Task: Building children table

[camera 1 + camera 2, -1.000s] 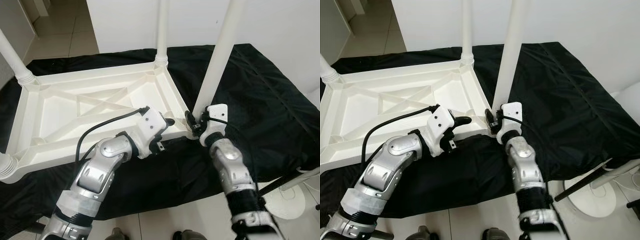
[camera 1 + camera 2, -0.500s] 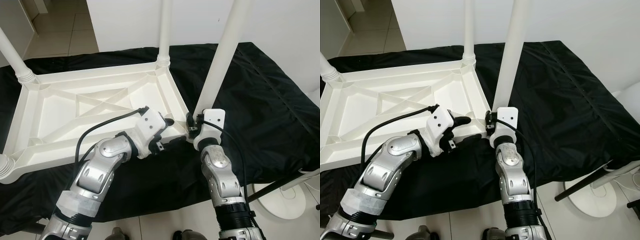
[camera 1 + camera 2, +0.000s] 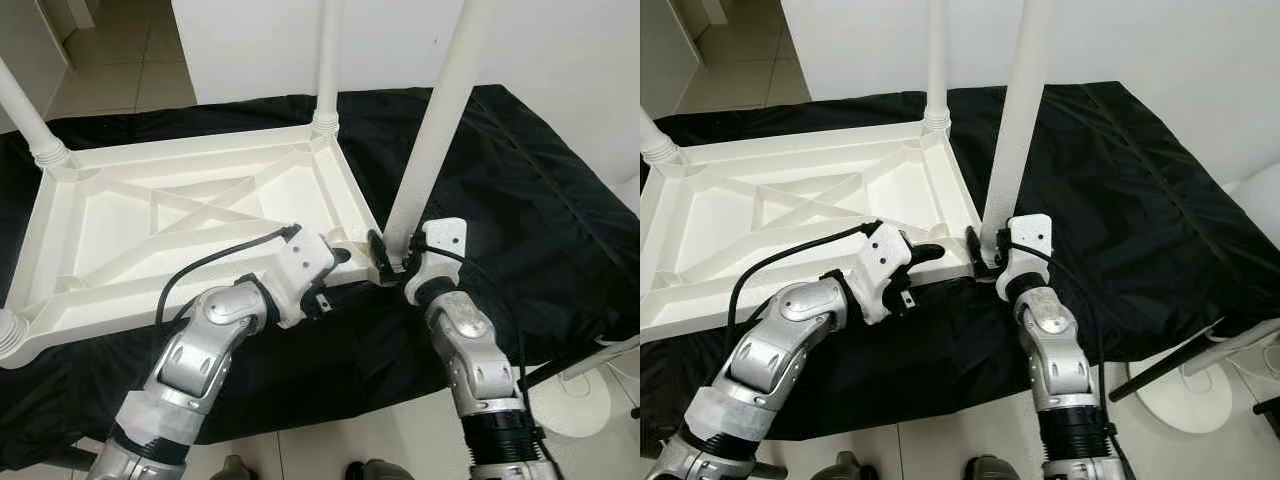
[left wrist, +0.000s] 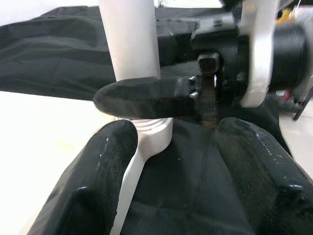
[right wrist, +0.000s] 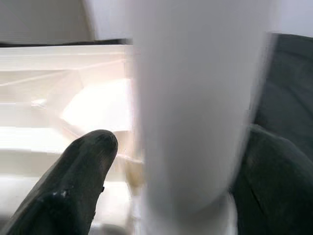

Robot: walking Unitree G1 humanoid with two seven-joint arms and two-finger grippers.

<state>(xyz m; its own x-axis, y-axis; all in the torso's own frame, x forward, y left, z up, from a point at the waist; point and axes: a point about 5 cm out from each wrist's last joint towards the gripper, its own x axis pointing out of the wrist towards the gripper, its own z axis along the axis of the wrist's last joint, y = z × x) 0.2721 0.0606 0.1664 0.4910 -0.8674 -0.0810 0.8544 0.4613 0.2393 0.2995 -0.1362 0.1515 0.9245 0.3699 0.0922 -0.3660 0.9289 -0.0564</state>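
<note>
With our right gripper point(image 3: 385, 262) open around the base of the table leg point(image 3: 435, 130) at its socket, and our left gripper point(image 3: 335, 268) open beside it, we judge the leg light, stiff, slippery, best held low.

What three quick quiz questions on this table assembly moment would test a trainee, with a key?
1. True or false: the white table top lies upside down on the black cloth.
2. Which gripper has its fingers around the base of the near-right leg? A) left gripper B) right gripper C) neither
3. Fill in: the left gripper sits at the table top's near edge with its fingers ____.

Key
1. True: the ribbed underside faces up and the legs point upward.
2. B: the right gripper straddles the leg just above its socket, as the right wrist view shows.
3. Open: in the left wrist view the fingers are spread and hold nothing.
</note>
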